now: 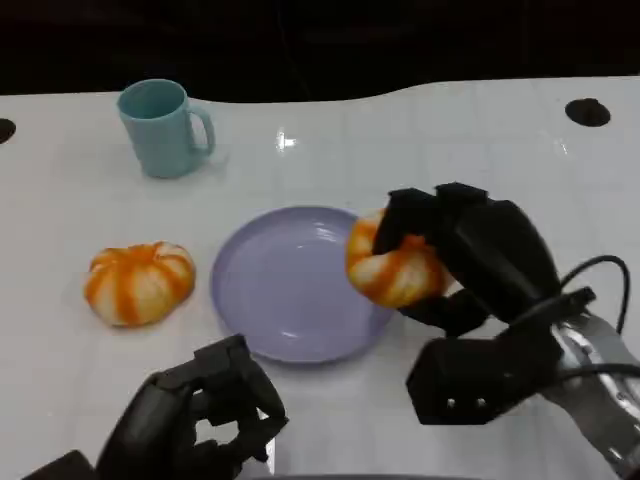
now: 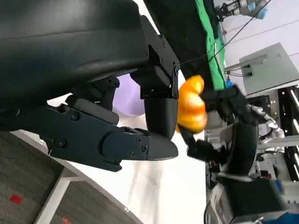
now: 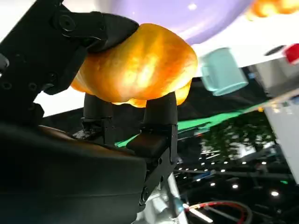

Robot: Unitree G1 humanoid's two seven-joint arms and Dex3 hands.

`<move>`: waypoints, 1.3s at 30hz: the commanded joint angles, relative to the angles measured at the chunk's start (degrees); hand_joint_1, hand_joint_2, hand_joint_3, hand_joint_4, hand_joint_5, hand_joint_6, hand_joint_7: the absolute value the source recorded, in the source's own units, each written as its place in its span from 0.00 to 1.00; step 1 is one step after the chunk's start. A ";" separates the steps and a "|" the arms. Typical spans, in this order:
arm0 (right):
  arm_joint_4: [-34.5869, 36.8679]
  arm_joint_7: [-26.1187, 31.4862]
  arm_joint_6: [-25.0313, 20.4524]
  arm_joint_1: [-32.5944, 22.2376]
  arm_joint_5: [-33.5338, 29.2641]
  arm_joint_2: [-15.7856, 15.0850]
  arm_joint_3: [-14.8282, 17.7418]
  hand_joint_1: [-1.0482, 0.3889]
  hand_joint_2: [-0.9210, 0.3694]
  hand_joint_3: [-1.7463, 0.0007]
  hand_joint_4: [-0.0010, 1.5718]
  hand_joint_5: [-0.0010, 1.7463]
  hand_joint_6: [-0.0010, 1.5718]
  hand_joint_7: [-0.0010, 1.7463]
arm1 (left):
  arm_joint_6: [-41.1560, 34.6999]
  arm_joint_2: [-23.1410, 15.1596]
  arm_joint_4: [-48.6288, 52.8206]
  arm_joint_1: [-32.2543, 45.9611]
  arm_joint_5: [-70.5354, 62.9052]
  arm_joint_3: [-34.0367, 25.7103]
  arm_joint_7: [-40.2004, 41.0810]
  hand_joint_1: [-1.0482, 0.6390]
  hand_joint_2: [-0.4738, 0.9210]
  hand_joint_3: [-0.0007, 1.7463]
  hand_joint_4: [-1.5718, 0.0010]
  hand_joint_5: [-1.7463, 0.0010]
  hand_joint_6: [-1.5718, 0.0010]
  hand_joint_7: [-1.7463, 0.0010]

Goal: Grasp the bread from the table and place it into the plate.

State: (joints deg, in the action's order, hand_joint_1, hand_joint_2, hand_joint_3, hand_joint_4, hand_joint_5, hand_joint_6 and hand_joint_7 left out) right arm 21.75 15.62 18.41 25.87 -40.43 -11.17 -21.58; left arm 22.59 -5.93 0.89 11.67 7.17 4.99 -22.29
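White and glossy, the table [image 1: 420, 150] carries everything, with dark space past its far edge. The lilac plate [image 1: 285, 290] lies near the middle of it, flat and bare inside. The right hand [image 1: 470, 255] reaches in from the plate's right side, its black fingers [image 3: 100, 28] wrapped over and under an orange-and-white bread roll [image 1: 393, 268], which it grips firmly. The roll is up off the table and overlaps the plate's right rim in the head view; whether it touches the rim I cannot tell. The right wrist view shows the same roll [image 3: 140, 67] pinched between fingers on one side and two more on the other, with the plate behind it. The left hand [image 1: 205, 415] sits low at the near edge, in front of the plate, fingers curled inward around nothing. A second orange-and-white roll [image 1: 138, 282] rests on the table just left of the plate, not touching it. A pale blue mug [image 1: 163, 128] stands upright farther back on the left, handle to the right.
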 commanded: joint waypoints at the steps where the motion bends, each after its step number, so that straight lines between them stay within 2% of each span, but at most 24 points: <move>1: 5.55 -1.07 0.67 4.82 2.30 3.88 -1.10 0.62 0.46 0.27 0.61 1.00 0.46 1.00 | -0.11 -0.23 -0.26 -0.07 -0.62 -0.06 0.85 0.32 1.00 0.18 0.56 0.00 0.62 0.10; 5: 12.02 -1.32 1.33 8.56 3.61 7.78 -1.88 0.65 0.48 0.26 0.61 1.00 0.47 1.00 | -0.11 0.03 -0.40 -0.03 -0.80 0.14 0.90 0.32 1.00 0.18 0.57 0.00 0.62 0.10; 12: 24.17 2.26 4.04 14.36 3.32 11.34 -3.10 0.65 0.52 0.20 0.60 1.00 0.47 1.00 | -0.07 0.22 -0.72 0.26 -1.40 0.30 1.20 0.32 1.00 0.18 0.57 0.00 0.62 0.10; 15: 26.71 0.54 1.14 15.94 3.74 12.58 -3.01 0.62 0.46 0.27 0.52 1.00 0.52 0.70 | -0.34 0.14 -1.34 0.50 -1.63 0.33 1.35 0.33 1.00 0.19 0.57 0.00 0.62 0.10; 16: 26.99 -0.56 0.06 16.31 3.67 12.67 -3.19 0.60 0.40 0.37 0.48 0.90 0.53 0.53 | -0.22 0.14 -1.32 0.50 -1.55 0.33 1.27 0.32 1.00 0.19 0.57 0.00 0.62 0.10; 17: 26.88 -2.03 -1.17 16.67 3.18 12.47 -3.73 0.59 0.35 0.46 0.48 0.81 0.55 0.41 | -0.20 0.16 -1.30 0.52 -1.46 0.32 1.23 0.32 1.00 0.19 0.57 0.00 0.62 0.10; 18: 26.60 -3.55 -2.35 16.98 2.53 12.14 -4.44 0.56 0.30 0.54 0.43 0.72 0.53 0.31 | -0.12 0.16 -1.26 0.54 -1.45 0.30 1.22 0.33 1.00 0.19 0.57 0.00 0.62 0.10; 19: 26.26 -4.94 -3.07 17.17 2.03 11.73 -5.09 0.52 0.22 0.65 0.36 0.54 0.49 0.19 | -0.05 0.17 -1.24 0.56 -1.47 0.28 1.24 0.33 1.00 0.19 0.57 0.00 0.62 0.10; 21: 25.34 -7.92 -4.26 17.29 1.90 11.09 -5.92 0.49 0.16 0.74 0.32 0.40 0.45 0.09 | -0.04 0.14 -1.36 0.63 -1.59 0.29 1.30 0.33 1.00 0.19 0.57 0.00 0.63 0.10; 22: 24.49 -10.85 -5.13 17.22 2.58 10.81 -5.99 0.44 0.08 0.80 0.26 0.35 0.39 0.05 | -0.10 0.12 -1.45 0.65 -1.62 0.31 1.30 0.33 1.00 0.19 0.57 0.00 0.63 0.10; 23: 23.37 -13.86 -6.08 17.06 3.20 10.48 -6.02 0.37 0.03 0.81 0.18 0.29 0.31 0.02 | -0.10 0.12 -1.47 0.65 -1.63 0.33 1.28 0.32 1.00 0.18 0.57 0.00 0.63 0.10; 25: 21.00 -18.49 -7.93 16.63 3.77 9.82 -6.14 0.29 0.01 0.79 0.08 0.24 0.21 0.00 | -0.11 0.11 -1.53 0.68 -1.63 0.38 1.24 0.32 1.00 0.18 0.57 0.00 0.63 0.10; 28: 17.51 -23.23 -9.81 15.66 4.07 8.66 -6.33 0.21 0.00 0.77 0.01 0.19 0.14 0.00 | -0.09 0.17 -1.52 0.63 -1.54 0.46 1.16 0.32 1.00 0.18 0.57 0.00 0.62 0.10; 34: 11.98 -30.60 -10.59 14.00 5.78 5.58 -6.42 0.14 0.00 0.73 0.00 0.09 0.09 0.00 | 0.27 0.32 -1.15 0.40 -1.88 0.54 1.36 0.30 1.00 0.18 0.57 0.00 0.62 0.11; 39: 3.94 -34.67 -11.36 10.56 7.68 2.19 -4.87 0.14 0.00 0.75 0.02 0.10 0.08 0.00 | 0.30 0.46 -1.10 0.40 -1.87 0.51 1.39 0.31 1.00 0.18 0.57 0.00 0.62 0.11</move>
State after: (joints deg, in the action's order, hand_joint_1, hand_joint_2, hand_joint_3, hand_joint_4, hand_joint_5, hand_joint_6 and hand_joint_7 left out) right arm 30.20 -17.01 7.76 38.44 -34.37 -6.72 -27.65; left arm 22.56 -5.15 -0.14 11.87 5.43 5.54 -21.60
